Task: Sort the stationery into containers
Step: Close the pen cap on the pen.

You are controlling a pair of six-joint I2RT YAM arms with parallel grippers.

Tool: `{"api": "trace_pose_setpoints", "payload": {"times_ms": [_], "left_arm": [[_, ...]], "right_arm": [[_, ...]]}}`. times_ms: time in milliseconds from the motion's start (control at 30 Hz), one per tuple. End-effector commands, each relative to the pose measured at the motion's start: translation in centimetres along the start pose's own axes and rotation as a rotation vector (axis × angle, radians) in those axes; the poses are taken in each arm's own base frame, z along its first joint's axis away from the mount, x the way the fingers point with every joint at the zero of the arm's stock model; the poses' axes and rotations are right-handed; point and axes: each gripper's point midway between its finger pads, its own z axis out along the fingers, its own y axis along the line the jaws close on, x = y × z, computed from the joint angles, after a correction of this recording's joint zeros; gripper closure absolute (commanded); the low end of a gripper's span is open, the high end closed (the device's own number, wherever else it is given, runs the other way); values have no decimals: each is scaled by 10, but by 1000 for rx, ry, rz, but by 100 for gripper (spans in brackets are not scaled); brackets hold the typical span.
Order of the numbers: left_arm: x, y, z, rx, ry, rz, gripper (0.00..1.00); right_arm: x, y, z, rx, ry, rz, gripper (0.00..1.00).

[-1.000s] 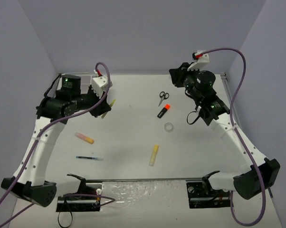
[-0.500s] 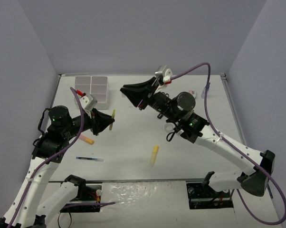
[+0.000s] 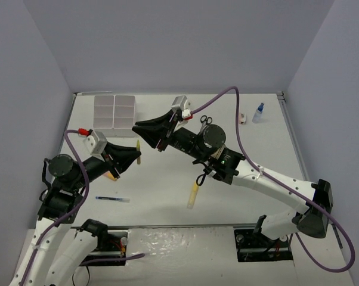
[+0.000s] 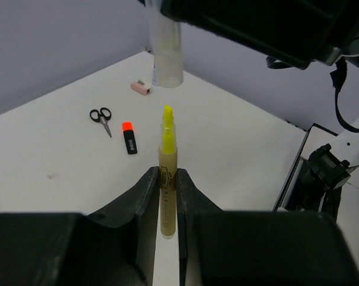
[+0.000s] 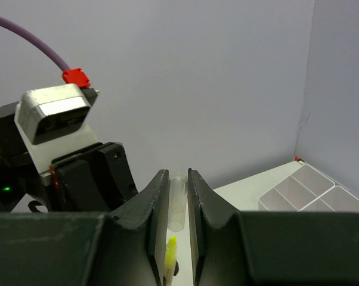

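My left gripper (image 4: 167,176) is shut on a yellow highlighter (image 4: 167,146), its uncapped tip pointing away from me. My right gripper (image 5: 178,176) is shut on the highlighter's clear cap (image 5: 178,205), held just above the yellow tip (image 5: 170,250). In the top view the two grippers (image 3: 135,154) (image 3: 148,134) meet tip to tip just right of the white six-compartment tray (image 3: 114,111). Black-handled scissors (image 4: 101,119), an orange-black marker (image 4: 129,138) and a pink piece (image 4: 141,88) lie on the table beyond. A yellow stick (image 3: 192,195) lies at the centre front. A blue-capped bottle (image 3: 259,113) stands far right.
A thin blue pen (image 3: 112,199) lies near the left arm's base. The tray's corner shows at the right of the right wrist view (image 5: 310,190). Grey walls close in the table on three sides. A purple cable loops over the right arm.
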Motion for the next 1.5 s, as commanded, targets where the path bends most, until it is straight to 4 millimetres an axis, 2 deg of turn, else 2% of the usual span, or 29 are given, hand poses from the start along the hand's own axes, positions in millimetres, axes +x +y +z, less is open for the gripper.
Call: {"api": "trace_pose_setpoints", "payload": {"times_ms": [0,100,500,733,967,1300,1467], "left_arm": [[-30,-13,-5,40,-97,92,100],[-25,-12,-9,25,-93,109,100],[-27,-5,-8,-12,-84,117,100],[-20,1,-9,-46,-71,94,100],[-25,5,-9,-73,-80,109,100],[-30,8,-9,-84,-93,127,100],[-27,10,-7,-87,-83,115,100]], "right_arm": [[-39,5,2,-4,-136,-34,100],[-37,4,4,-1,-138,-26,100],[-41,14,13,-58,-162,24,100],[-47,16,7,-59,-172,28,100],[-46,14,4,-44,-158,23,100],[-33,8,7,-19,-134,24,100],[-25,4,10,-7,-130,34,100]]}}
